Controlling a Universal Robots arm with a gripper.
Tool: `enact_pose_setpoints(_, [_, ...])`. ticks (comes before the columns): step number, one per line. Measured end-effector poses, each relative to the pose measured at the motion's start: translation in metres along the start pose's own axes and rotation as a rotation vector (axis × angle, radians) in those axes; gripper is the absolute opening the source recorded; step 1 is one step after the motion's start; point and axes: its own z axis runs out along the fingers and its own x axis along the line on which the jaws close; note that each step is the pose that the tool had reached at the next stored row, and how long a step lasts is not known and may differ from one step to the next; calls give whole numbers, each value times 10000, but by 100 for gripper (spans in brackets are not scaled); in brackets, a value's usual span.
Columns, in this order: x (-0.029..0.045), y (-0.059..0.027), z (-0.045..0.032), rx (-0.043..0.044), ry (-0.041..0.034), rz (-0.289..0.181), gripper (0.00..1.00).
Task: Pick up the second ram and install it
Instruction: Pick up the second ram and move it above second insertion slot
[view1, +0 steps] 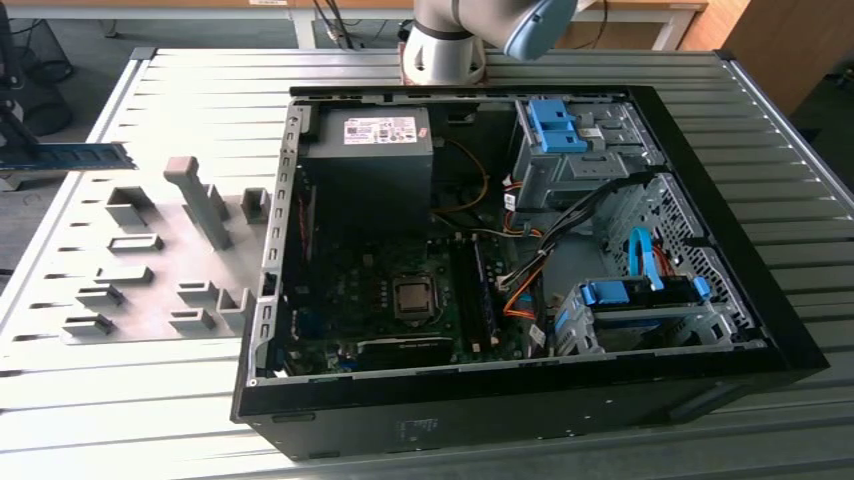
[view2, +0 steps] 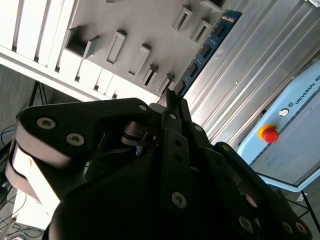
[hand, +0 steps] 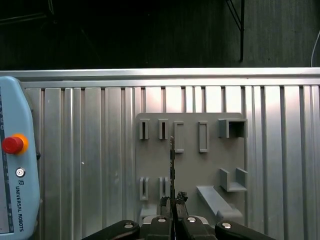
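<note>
Second ram (view1: 83, 155): clamped by one end in my gripper (hand: 173, 201), jaws closed on it. The board runs straight out from the fingertips, seen edge-on in the first wrist view and with its chips showing in the second wrist view. In the exterior view it hangs level at about 9 o'clock of the open computer case (view1: 747, 330) and 11 o'clock of the grey fixture plate (view1: 147, 300). My arm base (view1: 443, 45) stands at the case's 12 o'clock.

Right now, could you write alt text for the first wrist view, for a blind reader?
The gripper, jaws shut, holds the second ram edge-on, a thin dark strip before a grey slotted holder plate on the ribbed metal table. A teach pendant is beside the plate.
</note>
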Motion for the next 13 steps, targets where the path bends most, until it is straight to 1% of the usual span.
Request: enact_pose_setpoints(13, [-2,-69,-1,0,0,0,14])
